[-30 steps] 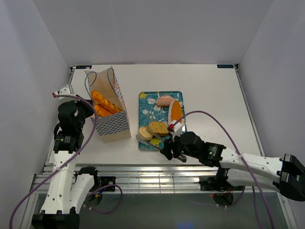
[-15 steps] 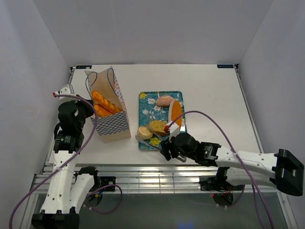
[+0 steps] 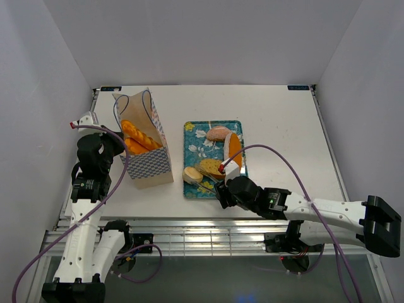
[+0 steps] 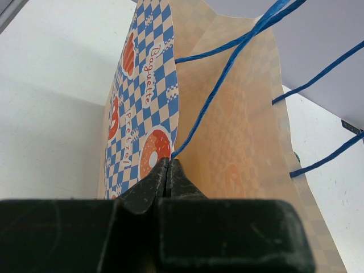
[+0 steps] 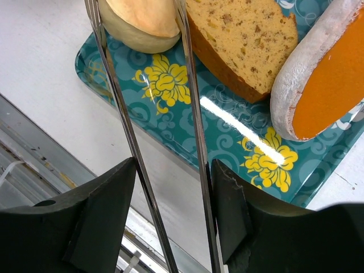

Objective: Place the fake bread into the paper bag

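When checked from the left wrist, found the left gripper (image 4: pixel 169 169) closed tight, no gap at the jaws, pinching the top rim of the paper bag (image 4: pixel 145 96) right at the root of a blue cord handle (image 4: pixel 227 62). Noted blue-and-white checks with doughnut and pretzel prints on the outer face and plain cream on the inner one. From above, saw that bag standing upright toward the left side of the white table (image 3: pixel 284 120), mouth open, with golden-orange long loaves (image 3: pixel 140 136) of fake bread already leaning inside.

Found the right gripper (image 5: pixel 173 165) squeezed on a pair of metal tongs (image 5: pixel 193 114), fingers pressed against the outside of the two steel arms. Followed those arms forward, spread apart, to either side of a pale round roll (image 5: pixel 139 23). Lost the tips past the top edge of the wrist view, so could not tell contact with the roll. Placed the roll at the near left corner of a teal floral tray (image 5: pixel 165 85), with the tongs low over that corner. Saw a flecked tan cut slice (image 5: pixel 239 40) just right of the right tong arm, and beside it a half loaf (image 5: pixel 324 85) with pale crust and bright orange cut face. Picked out, from above, a pinkish-tan bun (image 3: pixel 219 133) at the tray's far end. Placed the tray right of the bag, apart from it, on the same table.
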`<state>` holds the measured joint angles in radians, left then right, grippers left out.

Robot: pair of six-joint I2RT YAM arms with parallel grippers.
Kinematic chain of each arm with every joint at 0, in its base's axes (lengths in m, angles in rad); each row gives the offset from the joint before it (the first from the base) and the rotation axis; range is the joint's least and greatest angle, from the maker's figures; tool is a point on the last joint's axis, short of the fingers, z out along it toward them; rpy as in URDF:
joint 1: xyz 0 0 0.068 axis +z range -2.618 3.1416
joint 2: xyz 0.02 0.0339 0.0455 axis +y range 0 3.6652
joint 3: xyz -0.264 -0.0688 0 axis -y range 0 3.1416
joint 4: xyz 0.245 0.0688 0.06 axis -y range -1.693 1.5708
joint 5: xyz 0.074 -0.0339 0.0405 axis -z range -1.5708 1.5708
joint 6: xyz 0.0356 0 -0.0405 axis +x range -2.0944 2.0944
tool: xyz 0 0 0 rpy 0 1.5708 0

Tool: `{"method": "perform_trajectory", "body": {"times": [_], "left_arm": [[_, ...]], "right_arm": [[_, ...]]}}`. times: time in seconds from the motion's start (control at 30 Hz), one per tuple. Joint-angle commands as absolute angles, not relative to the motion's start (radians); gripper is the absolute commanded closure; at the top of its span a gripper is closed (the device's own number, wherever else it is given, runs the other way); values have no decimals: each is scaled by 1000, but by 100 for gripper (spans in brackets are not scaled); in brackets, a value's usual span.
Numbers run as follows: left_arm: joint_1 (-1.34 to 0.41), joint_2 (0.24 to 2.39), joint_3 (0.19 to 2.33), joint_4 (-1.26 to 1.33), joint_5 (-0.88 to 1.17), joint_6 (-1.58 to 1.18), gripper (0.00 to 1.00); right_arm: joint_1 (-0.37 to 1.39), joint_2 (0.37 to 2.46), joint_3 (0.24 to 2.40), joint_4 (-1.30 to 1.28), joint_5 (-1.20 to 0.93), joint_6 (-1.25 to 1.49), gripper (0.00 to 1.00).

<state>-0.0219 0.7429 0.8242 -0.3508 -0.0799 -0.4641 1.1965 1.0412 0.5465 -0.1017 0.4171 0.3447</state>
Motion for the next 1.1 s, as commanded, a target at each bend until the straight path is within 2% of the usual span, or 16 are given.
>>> {"method": "perform_trajectory", "body": {"times": [0.0,0.13,0.43,0.6,1.07], "left_arm": [[-25,746,822,-360,-77,-456,91],[-25,749,822,-359,-74,-456,91],[-25,749,822,-360,-71,-456,91],[-25,746,822,-360,-74,-456,91],[-25,739,822,-360,-75,-456,91]], "right_arm": [[1201,1061,603,-113,500,362,39],[1201,1092,618,-109,494,354,40],[1200,1109,658,-103,430,342,61],[1201,1095,664,-118,445,342,64],[1197,1052,713,-81,431,360,85]]}}
